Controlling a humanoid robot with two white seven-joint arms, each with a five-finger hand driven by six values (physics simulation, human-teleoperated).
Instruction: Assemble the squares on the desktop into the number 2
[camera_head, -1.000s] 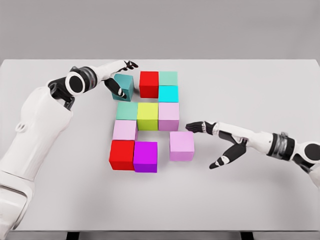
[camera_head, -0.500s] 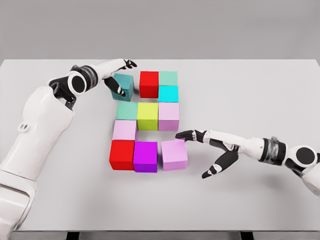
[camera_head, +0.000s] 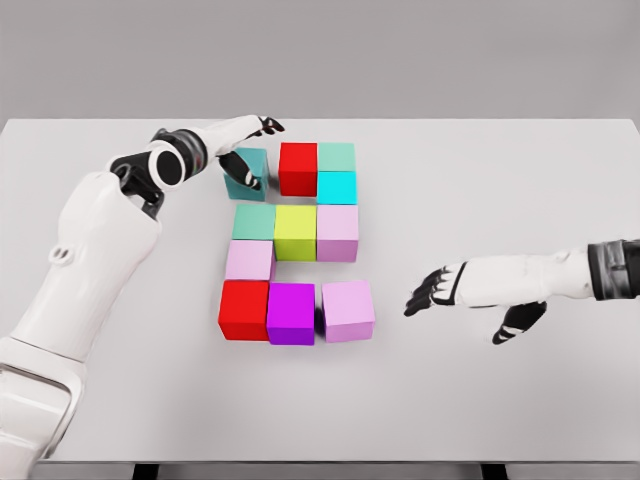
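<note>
Left hand (camera_head: 248, 150): at the far-left end of the block group, fingers draped over the dark teal block (camera_head: 246, 172), thumb side low on its front face; looks like loose contact for a push, not a closed grip.
Right hand (camera_head: 462, 290): fingers spread and relaxed, holding nothing, hovering right of the group, well apart from the nearest block.
Step in hand (judgement): square up the dark teal block in place, leaving the gap to the red block (camera_head: 298, 167).
How to do it well: push low and gently so the block turns square without sliding; it looks slightly skewed, so straighten it. Stop short of the red block, or the red and mint green blocks (camera_head: 337, 156) get shoved out of line.
Second fix (judgement): the pink block (camera_head: 348, 310) at the bottom right is a bit tilted, with a thin gap to the magenta block (camera_head: 291, 312); nudge it left and square.
Position on tabletop (camera_head: 520, 180): group sits left of centre, toward the far edge.
Count, blocks: 11 total.
Count, by colour: red 2, pink 3, mint green 2, dark teal 1, cyan (camera_head: 337, 186) 1, yellow-green (camera_head: 296, 232) 1, magenta 1.
Count, hands: 2.
</note>
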